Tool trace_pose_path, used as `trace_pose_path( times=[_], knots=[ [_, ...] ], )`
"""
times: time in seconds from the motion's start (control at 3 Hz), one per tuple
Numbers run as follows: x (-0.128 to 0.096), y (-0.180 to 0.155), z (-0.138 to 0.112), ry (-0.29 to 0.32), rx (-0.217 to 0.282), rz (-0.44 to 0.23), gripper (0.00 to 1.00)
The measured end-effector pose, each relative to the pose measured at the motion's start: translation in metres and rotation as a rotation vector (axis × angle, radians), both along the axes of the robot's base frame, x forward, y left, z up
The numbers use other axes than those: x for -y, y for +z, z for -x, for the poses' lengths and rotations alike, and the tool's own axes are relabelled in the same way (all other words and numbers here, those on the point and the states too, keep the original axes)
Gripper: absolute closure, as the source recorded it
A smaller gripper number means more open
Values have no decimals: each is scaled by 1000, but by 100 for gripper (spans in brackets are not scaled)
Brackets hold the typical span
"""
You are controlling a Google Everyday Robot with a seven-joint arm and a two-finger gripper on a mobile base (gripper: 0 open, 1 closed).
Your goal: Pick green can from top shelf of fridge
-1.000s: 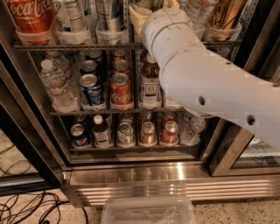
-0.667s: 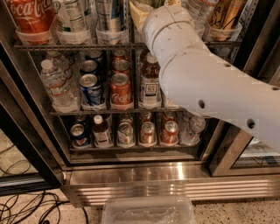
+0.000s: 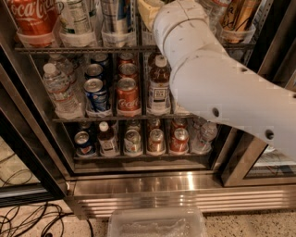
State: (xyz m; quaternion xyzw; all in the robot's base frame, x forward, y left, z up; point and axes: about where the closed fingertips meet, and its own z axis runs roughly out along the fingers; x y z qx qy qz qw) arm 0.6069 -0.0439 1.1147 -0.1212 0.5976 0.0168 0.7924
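Observation:
The fridge (image 3: 185, 185) stands open in front of me, and its top shelf (image 3: 83, 48) is a dark wire rack with clear plastic front cups. My white arm (image 3: 217, 88) reaches from the right up to that shelf, and its end (image 3: 180, 18) covers the shelf's middle. My gripper lies past the arm's end at the top edge and does not show. A pale yellowish-green object (image 3: 147, 13) peeks out just left of the arm's end; I cannot tell whether it is the green can.
On the top shelf stand a Coca-Cola bottle (image 3: 30, 16), a white-labelled bottle (image 3: 76, 18), a silvery can (image 3: 115, 16) and a tall tan-orange can (image 3: 238, 14). Lower racks hold cans and bottles. A clear plastic bin (image 3: 157, 224) sits on the floor, with cables (image 3: 27, 222) at left.
The arm's end has crept slightly upward toward the top shelf. Nothing else has moved.

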Motion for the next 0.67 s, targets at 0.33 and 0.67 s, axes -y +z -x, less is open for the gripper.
trace_pose_path(
  times=[0.33, 0.67],
  knots=[
    [-1, 8, 12, 21, -10, -12, 100],
    [3, 10, 32, 34, -49, -18, 100]
  ],
)
